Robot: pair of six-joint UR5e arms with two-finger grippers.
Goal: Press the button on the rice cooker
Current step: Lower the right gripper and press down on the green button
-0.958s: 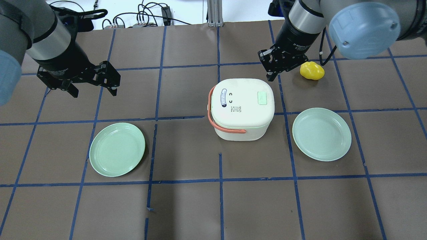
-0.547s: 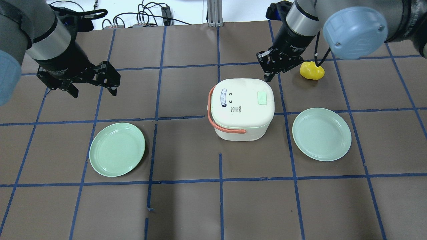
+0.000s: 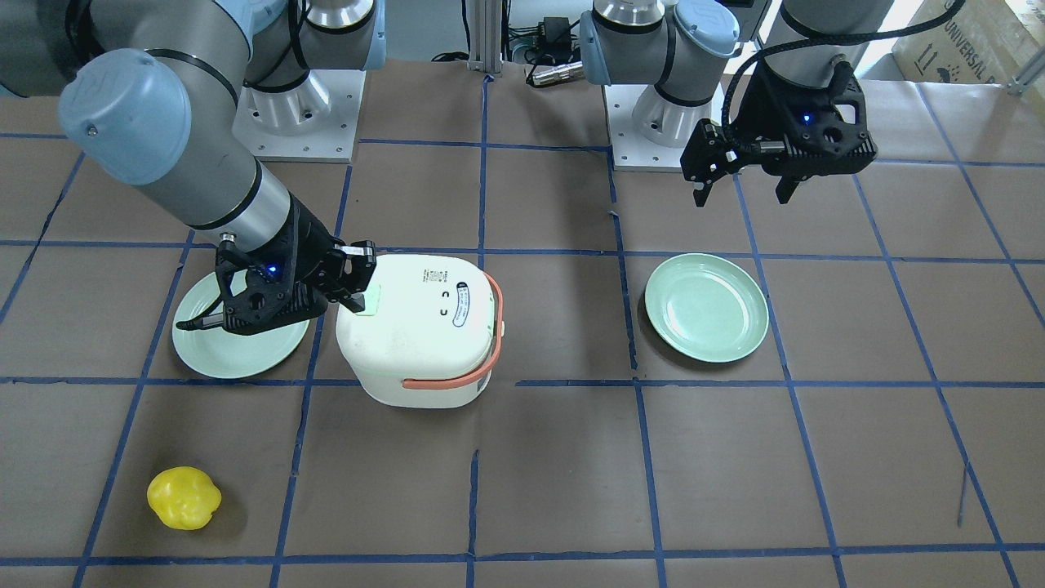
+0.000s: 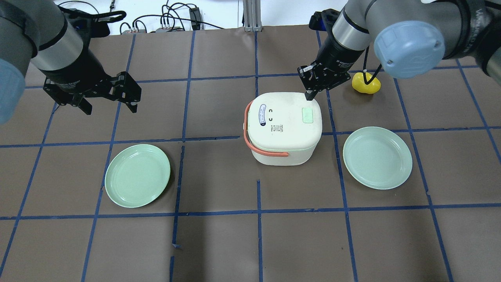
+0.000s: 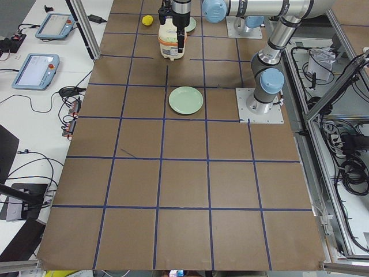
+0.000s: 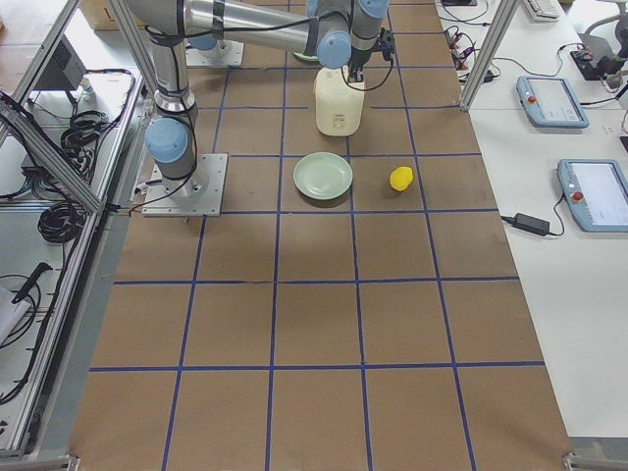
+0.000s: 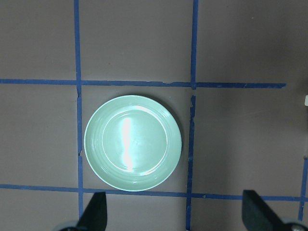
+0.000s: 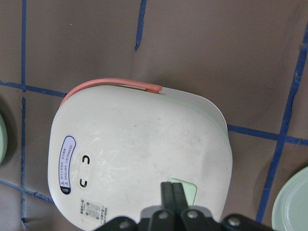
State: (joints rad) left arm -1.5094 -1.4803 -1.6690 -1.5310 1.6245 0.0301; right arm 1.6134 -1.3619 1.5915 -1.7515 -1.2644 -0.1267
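Cream plastic forms the rice cooker [image 4: 283, 127], which stands near the middle of the desk. Its pale green button [image 4: 308, 115] sits in the lid toward the robot's right.

The likeliest failure is a miss. The overhead view puts the right end effector [image 4: 309, 95] at the lid's far edge, just beside the button, not squarely over it. A straight descent from there could land on bare lid, and nothing would be pressed. A slanted push is the other risk: nothing braces the cooker, so a sideways force could slide it across the desk toward the plate [image 4: 377, 158] nearby.

The right end effector has its fingers pinched together into one narrow tip and carries nothing. Its wrist camera shows that tip overlapping the button, but whether it touches cannot be told. The left end effector [image 4: 110, 106] is spread wide and empty, and it hovers well apart from the cooker, near the other plate [image 4: 137, 175].
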